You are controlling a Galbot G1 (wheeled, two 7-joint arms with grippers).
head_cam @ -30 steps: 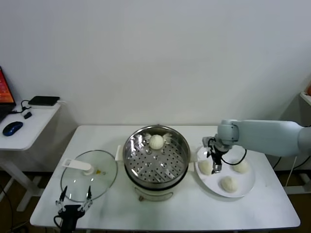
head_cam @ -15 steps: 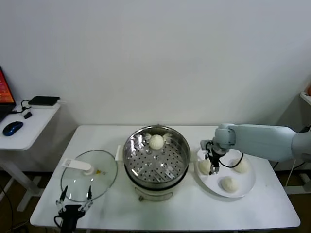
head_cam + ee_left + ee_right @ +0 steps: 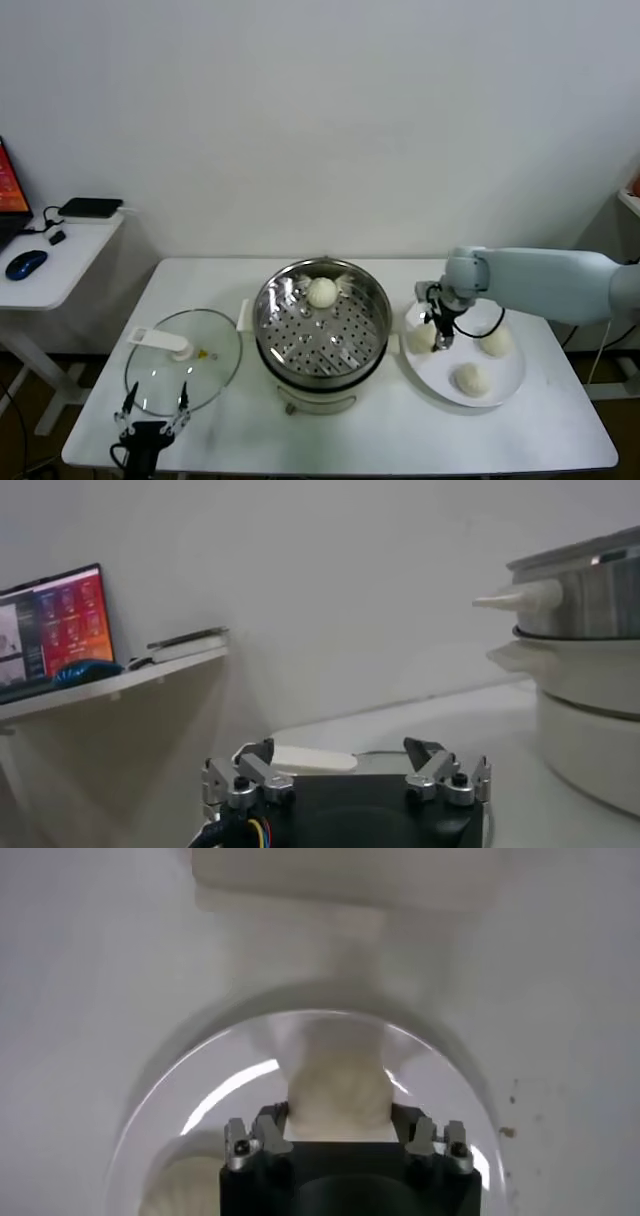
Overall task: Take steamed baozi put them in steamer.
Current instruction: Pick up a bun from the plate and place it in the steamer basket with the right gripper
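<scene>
As the right gripper [image 3: 437,330] clamped a bun on the plate [image 3: 500,385], we judged the step to be pick-and-carry.

In the right wrist view its jaws pinched the baozi [image 3: 338,1088] on both sides, at right of centre in the head view. We'd lift straight up, keep the squeeze gentle on soft dough, then cross left to the steamer [image 3: 375,335], which held one bun [image 3: 321,292]. The left gripper [image 3: 152,412] sat parked lower left, jaws apart.

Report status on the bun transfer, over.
Right gripper shut on a round off-white dough bun over the flat white plate. Left gripper parked by the glass lid. One bun in the shiny steel steamer basket; path clear.
</scene>
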